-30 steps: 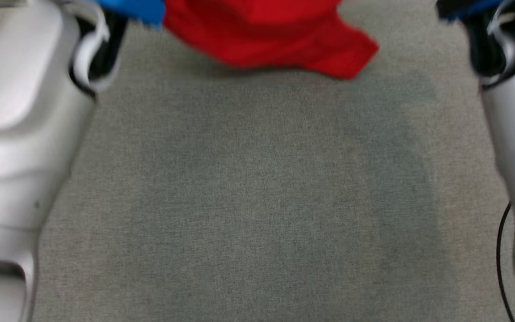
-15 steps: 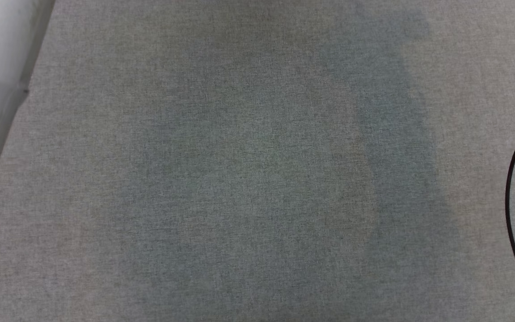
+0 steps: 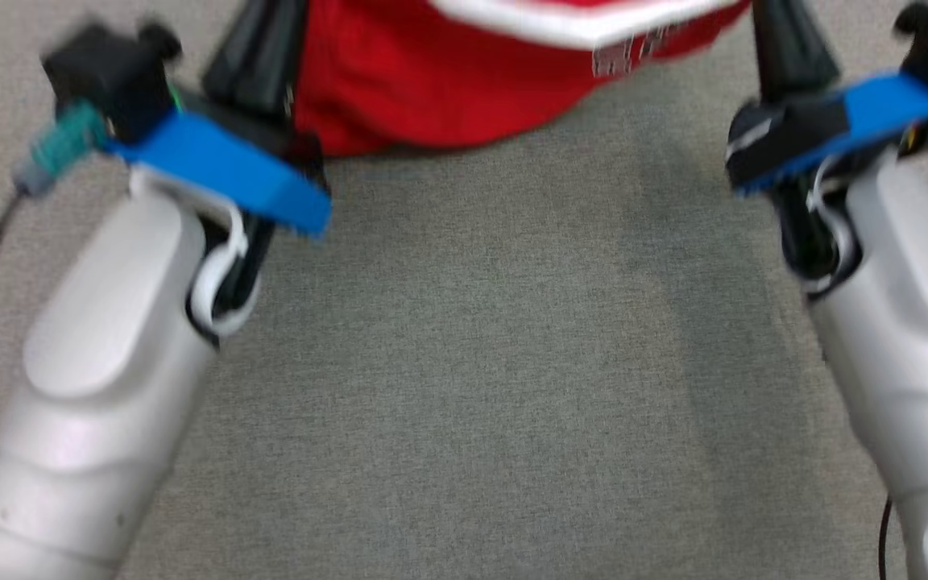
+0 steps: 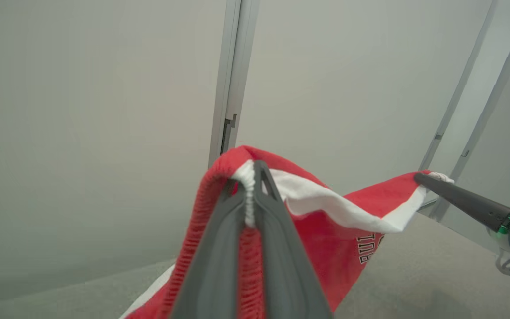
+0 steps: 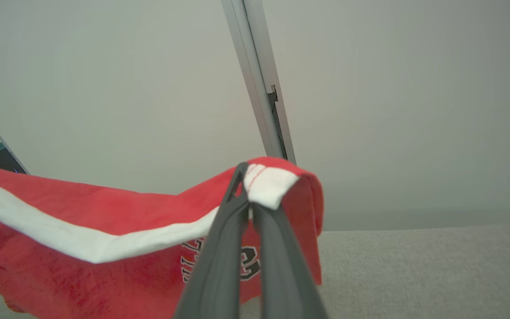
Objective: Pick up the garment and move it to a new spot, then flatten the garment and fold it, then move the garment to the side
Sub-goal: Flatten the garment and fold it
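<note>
The red garment point(image 3: 432, 89) with a white band hangs stretched above the far part of the grey tabletop point(image 3: 512, 362); whether its lower edge touches the tabletop is unclear. Above the tabletop's left side the left gripper point(image 4: 248, 186) is pinched tight on 1 ribbed corner; above the right side the right gripper point(image 5: 247, 195) clamps the other white corner
</note>
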`<state>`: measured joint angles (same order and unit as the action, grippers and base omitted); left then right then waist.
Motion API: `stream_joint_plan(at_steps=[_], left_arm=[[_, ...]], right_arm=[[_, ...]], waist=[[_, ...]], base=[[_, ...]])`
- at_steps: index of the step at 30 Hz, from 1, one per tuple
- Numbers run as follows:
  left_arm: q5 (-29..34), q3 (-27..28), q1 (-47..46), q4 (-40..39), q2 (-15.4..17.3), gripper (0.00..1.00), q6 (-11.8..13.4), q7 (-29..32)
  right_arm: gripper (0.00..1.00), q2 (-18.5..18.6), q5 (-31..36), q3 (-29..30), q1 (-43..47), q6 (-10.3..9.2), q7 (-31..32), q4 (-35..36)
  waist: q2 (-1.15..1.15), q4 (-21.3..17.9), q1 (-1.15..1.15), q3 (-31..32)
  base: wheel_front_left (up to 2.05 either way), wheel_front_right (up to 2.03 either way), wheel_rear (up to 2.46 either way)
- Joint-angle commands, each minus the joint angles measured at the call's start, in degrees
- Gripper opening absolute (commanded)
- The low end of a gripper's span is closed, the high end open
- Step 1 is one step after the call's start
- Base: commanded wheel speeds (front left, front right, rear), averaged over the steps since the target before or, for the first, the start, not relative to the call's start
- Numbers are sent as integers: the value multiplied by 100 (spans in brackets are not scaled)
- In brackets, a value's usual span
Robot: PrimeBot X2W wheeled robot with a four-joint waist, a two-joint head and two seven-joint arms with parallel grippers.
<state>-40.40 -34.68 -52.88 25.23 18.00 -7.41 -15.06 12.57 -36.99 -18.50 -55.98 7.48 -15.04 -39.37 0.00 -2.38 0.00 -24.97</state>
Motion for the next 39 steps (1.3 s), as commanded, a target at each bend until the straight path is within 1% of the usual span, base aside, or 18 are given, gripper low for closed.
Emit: stream_joint_plan(at_steps=[1,8,10,11,12,13,18,24,33,39], left_arm=[[67,161,369,-138,-27,0,-11,-14],[363,444,2202,-683,-218,0,-11,-15],[444,482,2646,-770,-285,0,-11,-15],[444,482,2646,-770,-285,0,-11,-15],[506,519,3035,-829,-326,0,-11,-15],[506,519,3035,-829,-326,0,-11,-15],[648,463,3783,-911,-433,0,-11,-15],[709,659,4493,-1005,-492,0,-11,-15],[861,465,5370,-1216,-465,0,-11,-15],[877,334,5599,-1268,-520,0,-11,-15]], right_arm=[[0,34,15,-20,372,3,-16,149],[0,94,33,-107,2143,3,-18,801],[0,96,-3,-102,2546,3,-19,926],[0,96,-3,-102,2546,3,-19,926],[0,95,-51,-85,2944,3,-18,1038],[0,95,-51,-85,2944,3,-18,1038],[0,112,-111,5,3837,3,-19,1309],[0,96,-186,165,4807,3,-18,1683],[0,-116,-103,574,6074,3,146,2380],[0,-271,119,942,6522,3,402,2894]], waist=[[0,-18,0,98],[0,13,0,617],[0,15,0,768],[0,15,0,768],[0,11,0,894],[0,11,0,894],[0,70,0,1177],[0,83,0,1420],[0,193,0,1661],[0,255,0,1700]], base=[[0,0,0],[0,0,0],[0,0,0],[0,0,0],[0,0,0],[0,0,0],[0,0,0],[0,0,0],[0,0,0],[0,0,0]])
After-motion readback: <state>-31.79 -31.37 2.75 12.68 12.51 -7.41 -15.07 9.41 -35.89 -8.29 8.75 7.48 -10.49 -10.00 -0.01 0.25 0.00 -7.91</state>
